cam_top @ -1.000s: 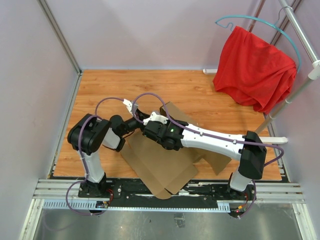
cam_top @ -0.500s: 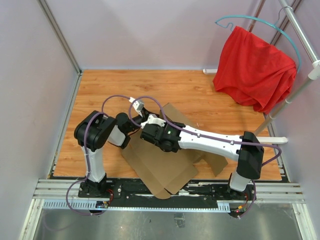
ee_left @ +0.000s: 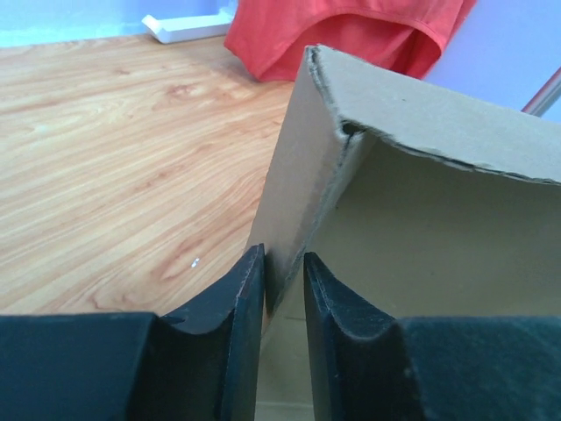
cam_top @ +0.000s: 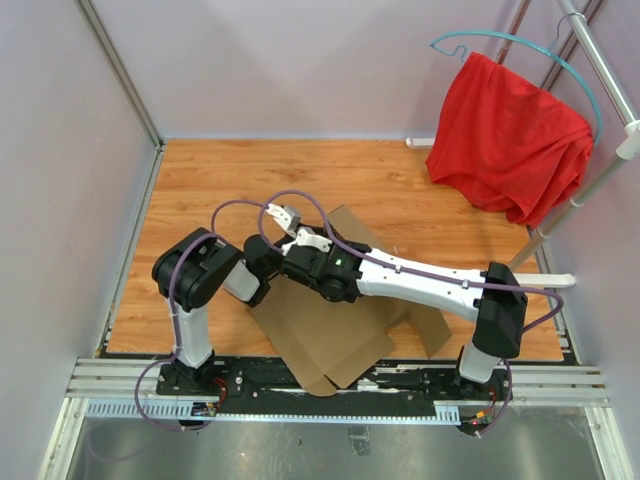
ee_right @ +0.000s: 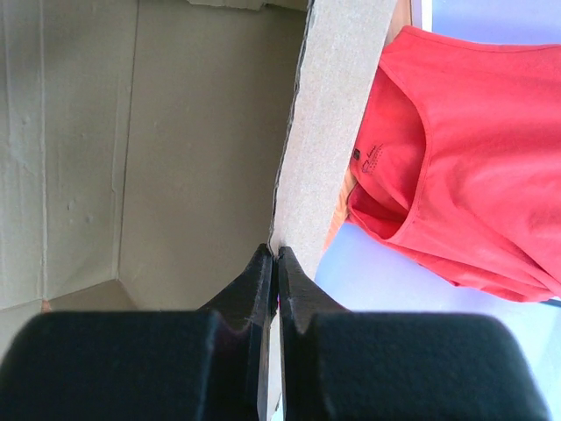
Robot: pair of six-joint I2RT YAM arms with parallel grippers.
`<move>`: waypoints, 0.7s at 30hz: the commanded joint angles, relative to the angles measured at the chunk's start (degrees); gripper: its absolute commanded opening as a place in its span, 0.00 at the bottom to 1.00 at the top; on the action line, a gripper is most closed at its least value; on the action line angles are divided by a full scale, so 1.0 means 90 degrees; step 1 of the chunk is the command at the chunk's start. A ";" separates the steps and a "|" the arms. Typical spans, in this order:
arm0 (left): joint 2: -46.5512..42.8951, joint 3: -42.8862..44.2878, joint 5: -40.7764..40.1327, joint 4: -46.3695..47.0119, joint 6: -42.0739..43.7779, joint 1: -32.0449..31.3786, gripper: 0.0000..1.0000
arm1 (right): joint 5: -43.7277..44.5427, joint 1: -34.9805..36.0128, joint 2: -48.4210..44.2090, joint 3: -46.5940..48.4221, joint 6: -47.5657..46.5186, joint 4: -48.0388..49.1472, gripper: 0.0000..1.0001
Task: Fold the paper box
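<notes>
Right gripper (ee_right: 275, 254) pinched tight on a raised wall edge of the plain brown cardboard die-cut box sheet (cam_top: 320, 340). Left gripper (ee_left: 278, 256) straddles an upright wall, cardboard between its fingers; can't tell if clamped.

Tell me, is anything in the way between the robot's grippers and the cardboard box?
Nothing visible is. The left gripper straddles a raised wall of the paper box, and the right gripper is pinched shut on a flap's edge. The red cloth hangs off to the side.
</notes>
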 commanded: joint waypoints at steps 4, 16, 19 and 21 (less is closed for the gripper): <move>-0.0422 0.0265 -0.1670 0.0113 0.1196 -0.0874 0.24 | -0.0667 0.0171 0.0156 0.0132 0.0313 -0.0100 0.01; -0.0660 0.0543 -0.3898 -0.1000 0.2088 -0.1580 0.00 | -0.0549 0.0171 0.0197 0.0170 0.0544 -0.0203 0.06; -0.0772 0.0381 -0.4385 -0.0943 0.2213 -0.1592 0.00 | -0.0421 0.0145 0.0069 0.0164 0.0723 -0.0226 0.23; -0.0834 0.0177 -0.4564 -0.0650 0.2270 -0.1591 0.00 | -0.0357 0.0102 -0.0067 0.0172 0.0801 -0.0212 0.37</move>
